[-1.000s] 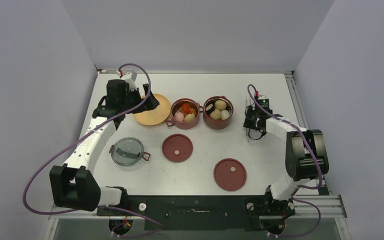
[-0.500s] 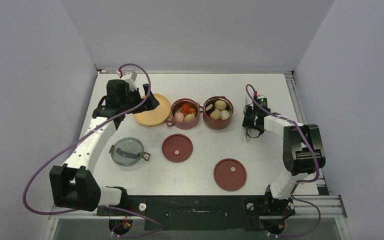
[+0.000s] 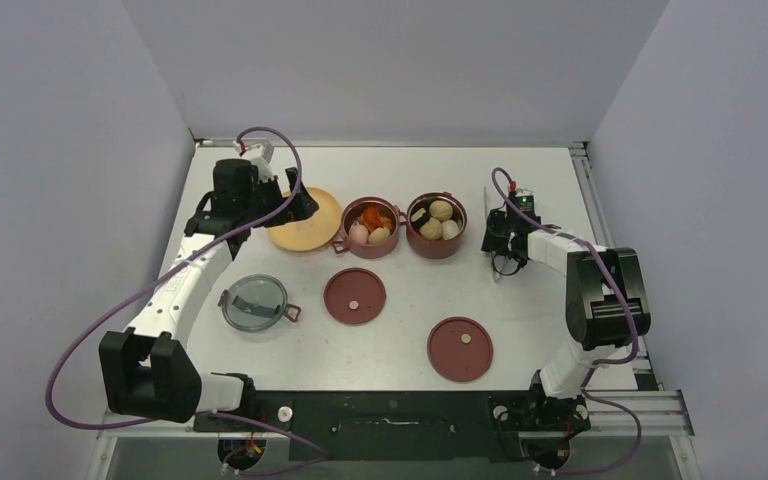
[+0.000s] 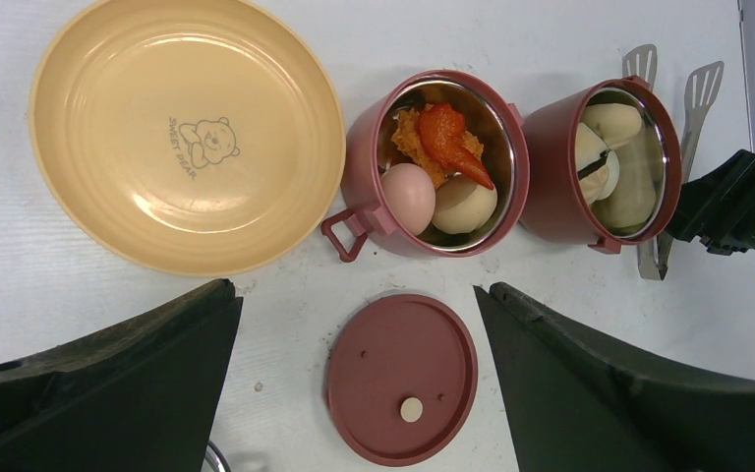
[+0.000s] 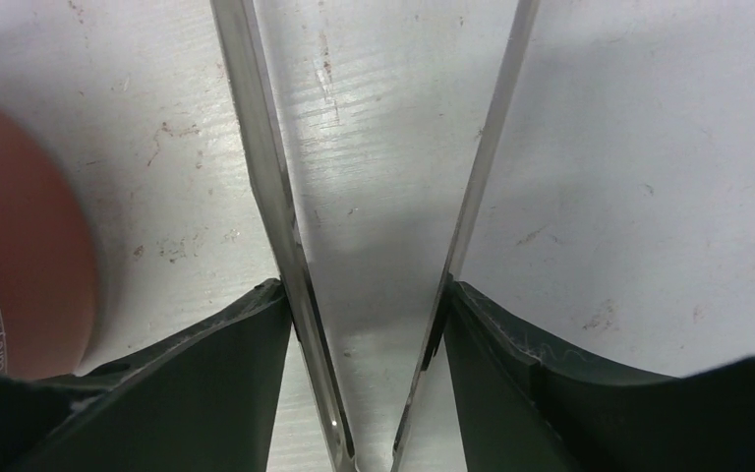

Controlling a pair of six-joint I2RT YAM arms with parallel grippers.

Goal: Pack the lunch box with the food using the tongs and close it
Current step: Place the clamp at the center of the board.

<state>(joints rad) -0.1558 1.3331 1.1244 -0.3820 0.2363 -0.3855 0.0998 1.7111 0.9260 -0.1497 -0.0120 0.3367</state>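
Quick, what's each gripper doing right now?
Left gripper: open, holding nothing.
Right gripper: opening around the tongs, touching both of their arms.

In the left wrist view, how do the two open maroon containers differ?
The left container holds red and orange pieces, a pink egg and a whitish ball; the right container holds only pale rounded pieces with a dark strip. The left container sits beside the yellow plate; the right container has the tongs lying beside it. Both are maroon, steel-lined, upright and uncovered.
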